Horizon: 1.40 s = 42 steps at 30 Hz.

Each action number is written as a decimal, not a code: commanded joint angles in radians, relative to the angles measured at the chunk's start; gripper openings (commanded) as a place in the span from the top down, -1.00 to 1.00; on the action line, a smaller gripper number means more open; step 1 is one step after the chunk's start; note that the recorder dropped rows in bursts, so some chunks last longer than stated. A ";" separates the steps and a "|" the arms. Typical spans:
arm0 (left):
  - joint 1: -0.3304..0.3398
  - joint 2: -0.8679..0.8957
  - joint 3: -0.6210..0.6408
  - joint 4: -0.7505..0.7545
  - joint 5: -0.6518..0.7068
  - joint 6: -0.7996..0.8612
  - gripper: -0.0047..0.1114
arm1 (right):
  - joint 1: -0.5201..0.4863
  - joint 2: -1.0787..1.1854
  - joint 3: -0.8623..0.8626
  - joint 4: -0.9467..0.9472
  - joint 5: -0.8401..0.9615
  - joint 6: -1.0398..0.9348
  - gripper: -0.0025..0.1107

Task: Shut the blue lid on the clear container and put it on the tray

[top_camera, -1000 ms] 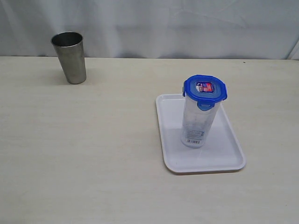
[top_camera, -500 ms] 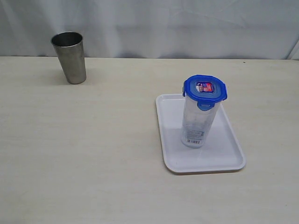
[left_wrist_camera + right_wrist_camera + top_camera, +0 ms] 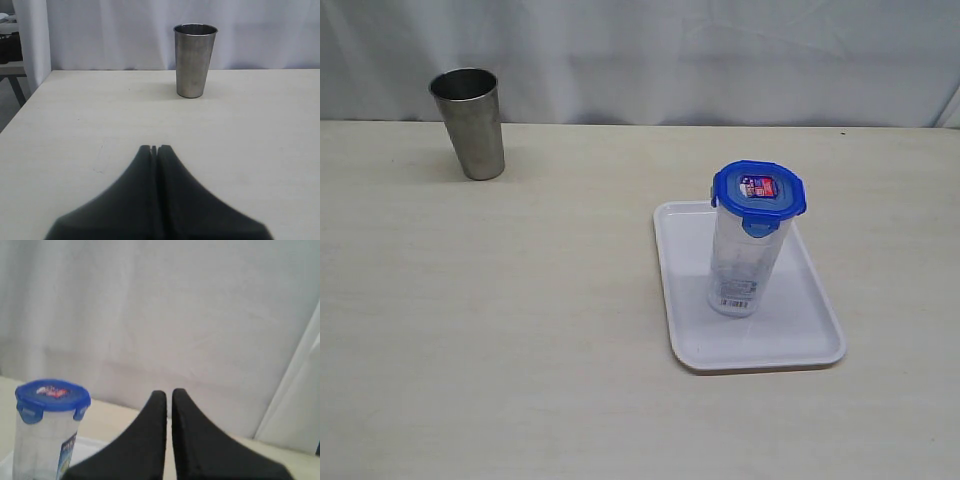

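The clear container (image 3: 745, 265) stands upright on the white tray (image 3: 810, 335), right of the table's middle. The blue lid (image 3: 758, 189) with its red-and-white sticker sits on top of it, flaps down. In the right wrist view the clear container (image 3: 42, 445) and blue lid (image 3: 52, 394) appear off to one side of my right gripper (image 3: 169, 394), which is shut and empty, well apart from them. My left gripper (image 3: 154, 148) is shut on nothing, well above bare table. Neither arm shows in the exterior view.
A grey steel cup (image 3: 470, 122) stands upright at the far left of the table, also straight ahead of the left gripper as the steel cup (image 3: 194, 60). A white curtain hangs behind the table. The table edge (image 3: 22, 107) shows in the left wrist view.
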<state>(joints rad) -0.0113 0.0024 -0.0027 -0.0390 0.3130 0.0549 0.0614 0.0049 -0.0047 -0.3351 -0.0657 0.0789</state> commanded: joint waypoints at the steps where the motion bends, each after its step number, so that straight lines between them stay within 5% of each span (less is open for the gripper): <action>1: 0.005 -0.002 0.003 0.001 -0.004 0.004 0.92 | -0.003 -0.005 0.005 0.009 0.164 0.088 0.88; 13: 0.005 -0.002 0.003 0.001 -0.004 0.004 0.92 | -0.003 -0.005 0.005 0.141 0.393 0.101 0.88; 27: 0.005 -0.002 0.003 0.001 -0.004 0.004 0.92 | -0.003 -0.005 0.005 0.230 0.403 -0.079 0.88; 42: 0.005 -0.002 0.003 0.001 -0.004 0.004 0.92 | -0.003 -0.005 0.005 0.243 0.411 -0.037 0.88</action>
<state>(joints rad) -0.0113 0.0024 -0.0027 -0.0390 0.3130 0.0568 0.0614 0.0049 -0.0026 -0.0988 0.3412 0.0360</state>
